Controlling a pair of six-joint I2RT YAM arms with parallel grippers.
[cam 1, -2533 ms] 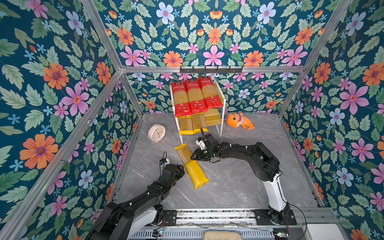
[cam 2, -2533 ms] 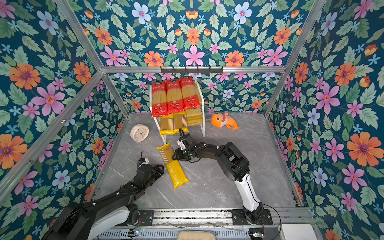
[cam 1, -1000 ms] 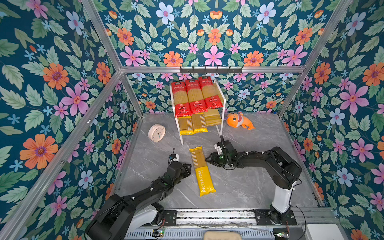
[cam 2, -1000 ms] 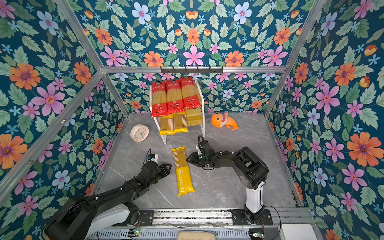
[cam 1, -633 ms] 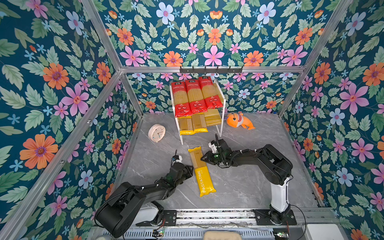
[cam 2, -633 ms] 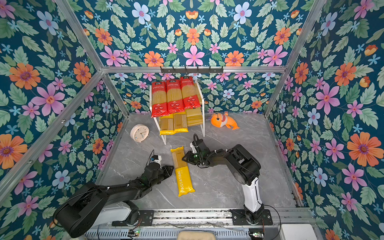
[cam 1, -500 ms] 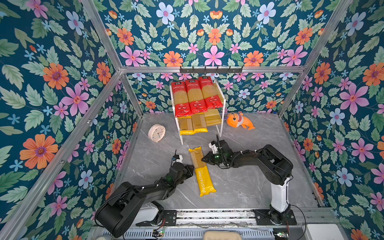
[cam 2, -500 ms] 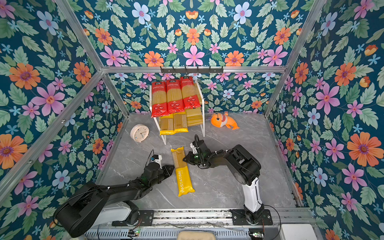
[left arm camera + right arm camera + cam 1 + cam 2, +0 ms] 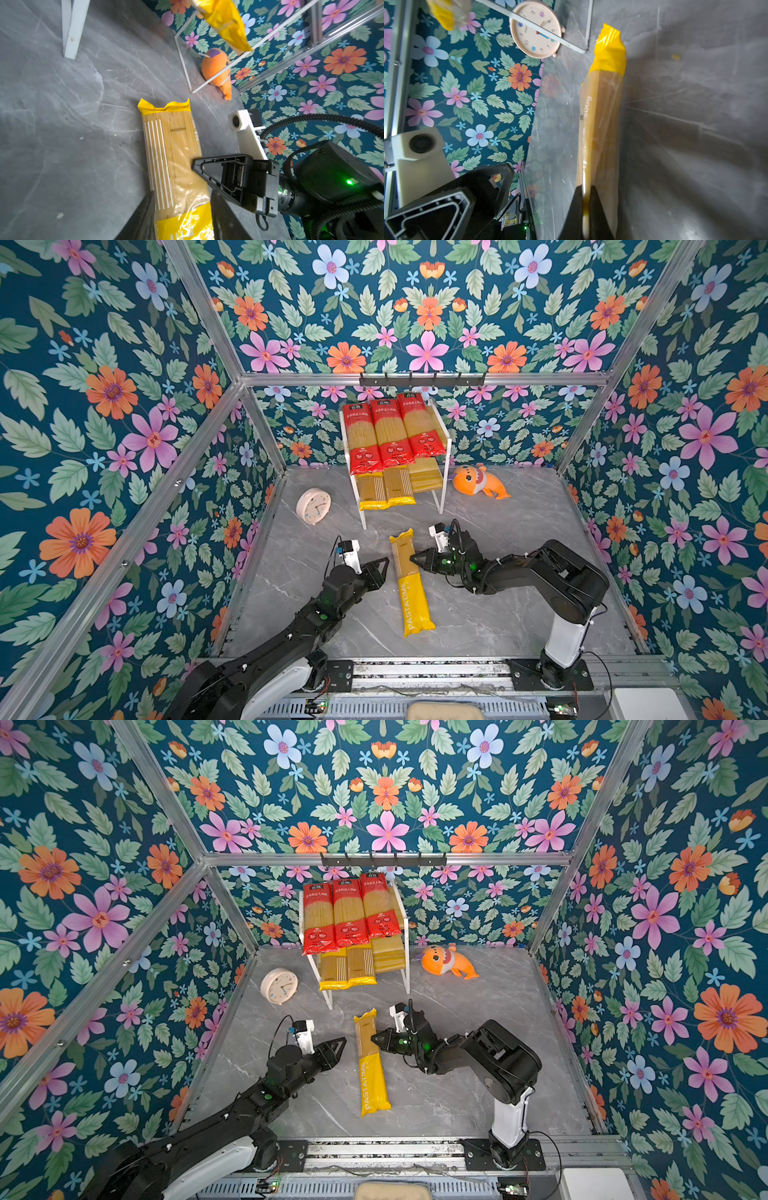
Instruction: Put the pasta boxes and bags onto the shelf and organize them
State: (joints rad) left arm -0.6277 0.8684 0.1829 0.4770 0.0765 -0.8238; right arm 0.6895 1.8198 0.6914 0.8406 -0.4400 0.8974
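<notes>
Pack on table: 1 yellow PASTATIME pack (image 9: 409, 585) tilted on grey table (image 9: 507, 622), right edge lifted, long axis near–far, far end leaning a bit left; lies betw. the 2 grippers.
L gripper: (image 9: 383, 568) jaws apart, nothing in them; just left of pack's left edge, no contact seen in both top views.
R gripper: (image 9: 415, 559) clenched; tips against pack's right edge at the clear window. R wrist view: thin yellow sliver betw. fingers (image 9: 575, 212); film pinched.
Shelf: (image 9: 444, 485) far centre, by back wall. Top tier: 3 red packs (image 9: 390, 435) side by side, near ends hang over front edge. Lower tier: 2 yellow packs (image 9: 386, 489) at left + mid, ends overhang; right part of board (image 9: 424, 477) bare.
Room: bare table strip betw. pack's far end and shelf's front legs. Clock (image 9: 313, 506) left of shelf, fish toy (image 9: 478, 483) right of it, both well apart from pack.
Top views only: full PASTATIME lettering, red packs, hook rail (image 9: 422, 379).
L wrist only: code 2A20250310 on pack, R gripper side-on.
R wrist only: clock face behind shelf frame.
</notes>
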